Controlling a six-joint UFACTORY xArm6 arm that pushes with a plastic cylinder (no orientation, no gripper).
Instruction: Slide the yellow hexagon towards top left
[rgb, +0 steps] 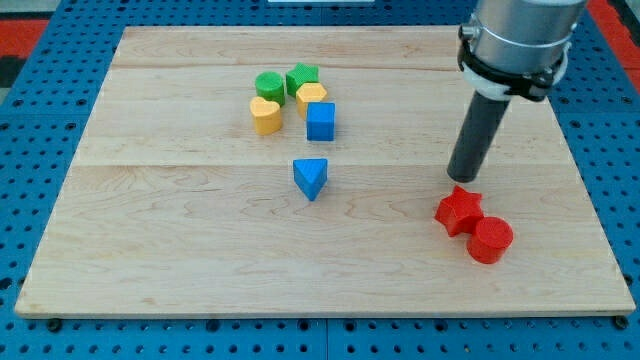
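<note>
tip: my tip (464, 177) sits on the tabletop (180, 250) at right, just on the far side of the red star (459, 210); well apart from the block cluster at centre-far
fingers: none on this rig, just a rod; so no open/closed state to tell
target: yellow hexagon (311, 96) in the far-centre cluster; green star (302, 77) touching or nearly so on its far side; blue cube (320, 121) right against its near side; green cylinder (269, 84) just to its left; yellow heart (265, 115) to near-left
other blocks: blue triangle (311, 177) alone, near of the cluster; red cylinder (490, 240) touching the red star at near-right
task status: by my read not begun; hexagon untouched, tip far off to the right
risk 1: push path to far-left is blocked; green cylinder & green star lie that way, so they'd likely get shoved along w/ the hexagon
risk 2: approach from near-right means going past the blue cube; tip could knock it into the hexagon & skew the heading
risk 3: off-centre contact on a hexagon face could make it spin & slip off the tip
risk 4: leaving its spot, tip may clip the red star if it swings nearward
writing: no brands, labels or text readable anywhere
</note>
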